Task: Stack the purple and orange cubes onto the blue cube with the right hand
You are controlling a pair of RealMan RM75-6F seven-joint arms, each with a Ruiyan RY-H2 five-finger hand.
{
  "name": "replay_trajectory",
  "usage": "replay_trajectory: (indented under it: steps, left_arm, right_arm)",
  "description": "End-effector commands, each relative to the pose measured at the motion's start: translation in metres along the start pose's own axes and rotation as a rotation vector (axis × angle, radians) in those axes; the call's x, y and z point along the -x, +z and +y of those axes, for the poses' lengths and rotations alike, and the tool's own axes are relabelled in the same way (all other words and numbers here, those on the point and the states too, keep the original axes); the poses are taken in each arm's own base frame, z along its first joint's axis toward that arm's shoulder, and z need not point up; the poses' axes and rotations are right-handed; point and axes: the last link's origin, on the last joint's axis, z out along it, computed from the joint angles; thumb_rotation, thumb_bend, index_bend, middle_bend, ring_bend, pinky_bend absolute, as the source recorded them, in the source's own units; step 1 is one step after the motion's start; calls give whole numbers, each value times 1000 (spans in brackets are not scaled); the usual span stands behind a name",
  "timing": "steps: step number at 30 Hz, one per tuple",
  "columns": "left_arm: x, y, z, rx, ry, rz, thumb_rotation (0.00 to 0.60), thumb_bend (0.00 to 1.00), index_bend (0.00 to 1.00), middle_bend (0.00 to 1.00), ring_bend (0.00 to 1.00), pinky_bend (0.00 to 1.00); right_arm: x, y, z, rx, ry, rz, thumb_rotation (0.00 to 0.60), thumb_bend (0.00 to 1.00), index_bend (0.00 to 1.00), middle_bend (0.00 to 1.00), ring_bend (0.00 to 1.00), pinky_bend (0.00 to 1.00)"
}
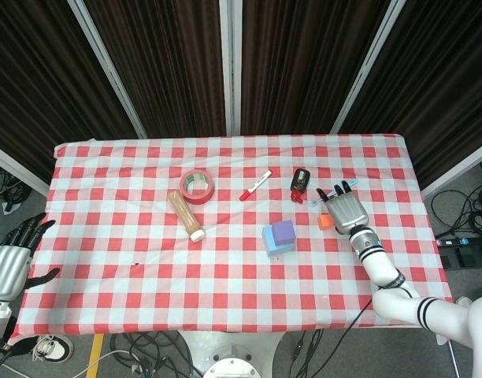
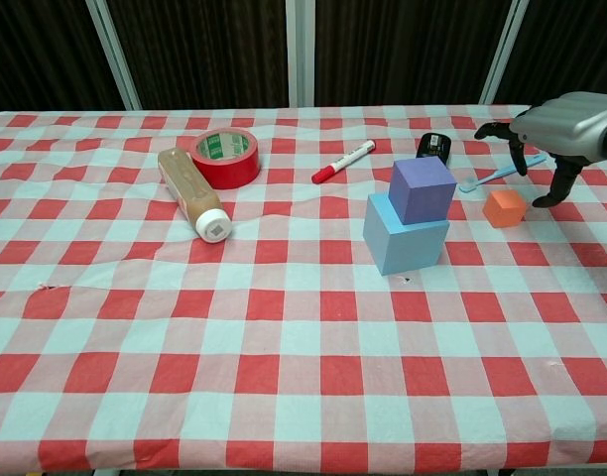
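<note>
Nearest the chest camera, blue cube point(image 2: 406, 244) rests on the checked worktop point(image 2: 284, 357) and carries the purple cube point(image 2: 422, 188), seated slightly askew on top. Orange cube point(image 2: 505, 208) lies on the cloth to their right, apart from the stack. Right robot hand point(image 2: 553, 139) hovers over it, fingers spread and curved downward, grasping nothing. Behind: light-blue stick point(image 2: 502, 176), black device point(image 2: 433, 148), red marker point(image 2: 342, 162), red tape roll point(image 2: 225, 156), brown bottle point(image 2: 191, 192). Left robot hand point(image 1: 12, 264) sits at the worktop's left edge, spread and empty.
</note>
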Motion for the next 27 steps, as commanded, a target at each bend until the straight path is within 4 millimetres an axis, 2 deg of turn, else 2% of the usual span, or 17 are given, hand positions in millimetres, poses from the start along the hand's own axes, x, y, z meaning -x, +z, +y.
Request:
replay_trajectory:
  steps: [1, 27]
  left_arm:
    - [0, -1, -1, -1, 2, -2, 600, 173, 203, 184, 132, 242]
    - [-2, -3, -5, -8, -7, 6, 600, 173, 203, 184, 132, 241]
  right_arm:
    - [1, 4, -5, -14, -6, -6, 600, 122, 0, 406, 109, 65]
    - [10, 18, -22, -43, -17, -39, 600, 136, 0, 428, 111, 79]
